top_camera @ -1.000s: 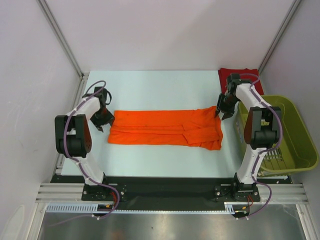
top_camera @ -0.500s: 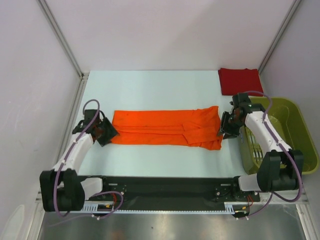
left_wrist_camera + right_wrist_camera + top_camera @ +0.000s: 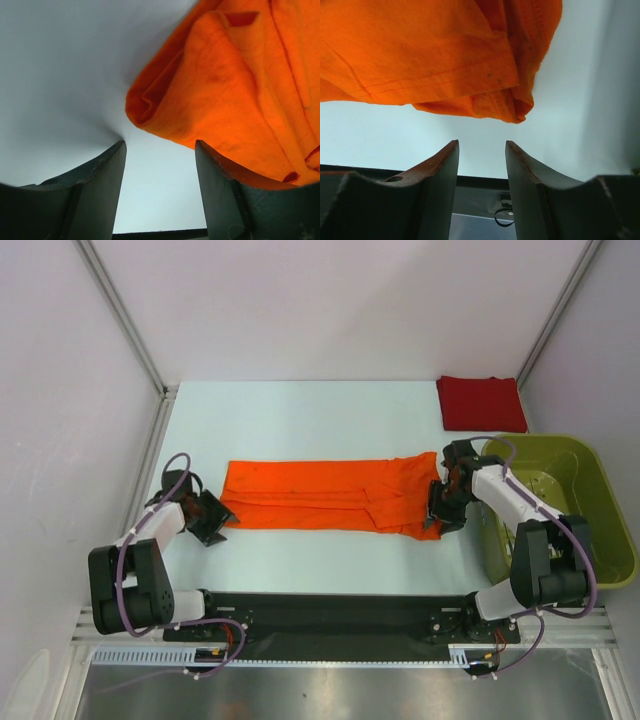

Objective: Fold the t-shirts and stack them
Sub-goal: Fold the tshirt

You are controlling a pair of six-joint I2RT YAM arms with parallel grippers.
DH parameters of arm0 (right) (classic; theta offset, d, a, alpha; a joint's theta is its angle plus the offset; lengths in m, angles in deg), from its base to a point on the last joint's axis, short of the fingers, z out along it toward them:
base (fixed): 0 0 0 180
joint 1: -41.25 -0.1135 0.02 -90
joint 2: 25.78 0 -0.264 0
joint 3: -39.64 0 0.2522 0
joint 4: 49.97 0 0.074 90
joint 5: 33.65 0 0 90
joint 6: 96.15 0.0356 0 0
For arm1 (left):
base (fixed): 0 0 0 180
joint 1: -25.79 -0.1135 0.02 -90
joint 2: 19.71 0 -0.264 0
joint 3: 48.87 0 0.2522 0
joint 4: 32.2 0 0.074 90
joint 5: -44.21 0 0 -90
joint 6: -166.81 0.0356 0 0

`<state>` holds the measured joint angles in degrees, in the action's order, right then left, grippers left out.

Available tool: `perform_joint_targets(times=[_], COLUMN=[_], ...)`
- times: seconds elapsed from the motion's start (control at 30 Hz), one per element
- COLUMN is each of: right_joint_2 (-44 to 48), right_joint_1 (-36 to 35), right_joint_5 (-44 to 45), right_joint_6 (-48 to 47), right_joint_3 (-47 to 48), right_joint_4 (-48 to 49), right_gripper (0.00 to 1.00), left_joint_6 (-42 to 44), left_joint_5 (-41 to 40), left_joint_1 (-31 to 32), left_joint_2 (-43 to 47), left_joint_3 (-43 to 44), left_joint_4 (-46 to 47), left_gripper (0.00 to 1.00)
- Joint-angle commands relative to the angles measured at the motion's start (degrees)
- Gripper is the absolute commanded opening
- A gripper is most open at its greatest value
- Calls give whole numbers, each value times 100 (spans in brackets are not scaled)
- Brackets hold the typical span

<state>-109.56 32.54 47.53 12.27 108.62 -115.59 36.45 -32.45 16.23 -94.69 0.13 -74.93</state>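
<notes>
The bright orange t-shirt lies folded into a long strip across the middle of the table. The dark red t-shirt lies folded at the far right corner. My left gripper is open and empty, just off the strip's near left corner; that corner shows beyond its fingers. My right gripper is open and empty at the strip's near right corner, whose hem hangs just past its fingertips.
An olive-green plastic basket stands at the right edge, close beside my right arm. White walls enclose the table on three sides. A black rail runs along the near edge.
Both grippers have moved down toward the near edge, from beside the strip's left end and near its far right corner to its near corners. The orange t-shirt has not visibly shifted.
</notes>
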Motion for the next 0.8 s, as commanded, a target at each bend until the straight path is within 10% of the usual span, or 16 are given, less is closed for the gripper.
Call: perform_joint_targets(times=[0.0, 0.27, 0.77], right_joint_2=[-6, -523, -2475], right_joint_1=[-87, -1044, -2302], right_joint_5=[-163, -1209, -410], right_joint_6=[100, 644, 971], right_joint_3=[147, 866, 2010], right_joint_4=[263, 1185, 1907], right_gripper=[47, 49, 14], left_joint_6=[19, 582, 810], left_joint_5=[28, 511, 450], left_joint_1=[-239, -240, -28], left_joint_2=[-113, 203, -1669], left_joint_3=[26, 492, 1125], left_joint_4=[252, 365, 551], left_gripper=[63, 52, 50])
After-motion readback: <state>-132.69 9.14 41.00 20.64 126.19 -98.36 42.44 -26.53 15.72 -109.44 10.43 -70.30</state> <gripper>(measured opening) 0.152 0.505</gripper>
